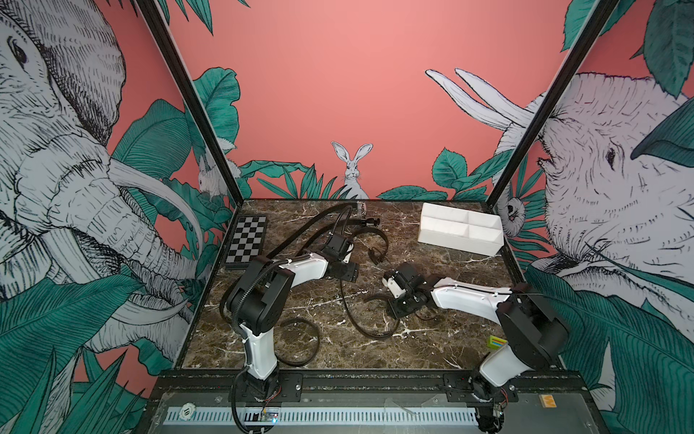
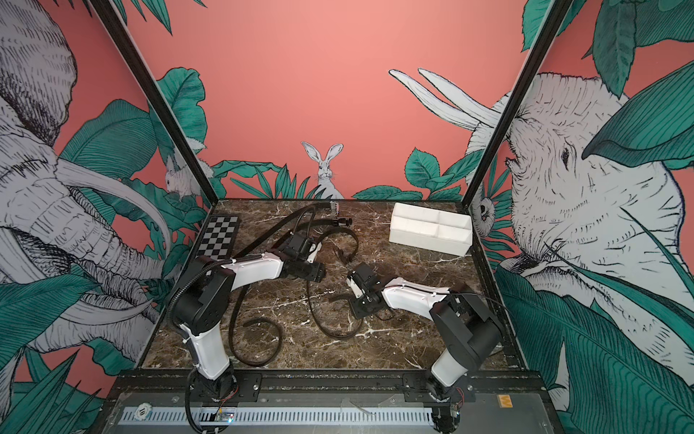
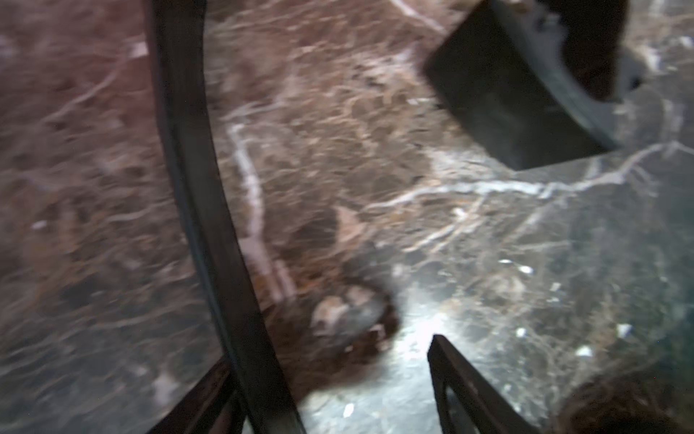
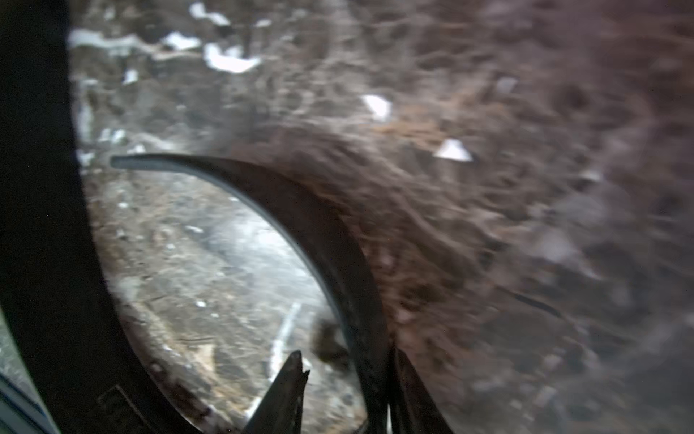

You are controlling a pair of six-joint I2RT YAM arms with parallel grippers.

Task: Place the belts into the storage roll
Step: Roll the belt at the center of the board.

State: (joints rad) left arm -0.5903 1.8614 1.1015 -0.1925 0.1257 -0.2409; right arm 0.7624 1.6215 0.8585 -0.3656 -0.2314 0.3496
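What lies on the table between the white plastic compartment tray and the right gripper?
Between the white plastic compartment tray and the right gripper lies only bare brown marble tabletop; both top views show this.

Black belts (image 1: 300, 363) on marble table (image 1: 356, 357)

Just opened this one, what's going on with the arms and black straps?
Both arms are low over the marble table, working on loose belts. The right gripper straddles the curled end of the middle belt, jaws not yet clamped. The left gripper is open, a belt strap running past one finger. The near belt and the far belt lie on the table, and the white storage tray shows no belt inside.
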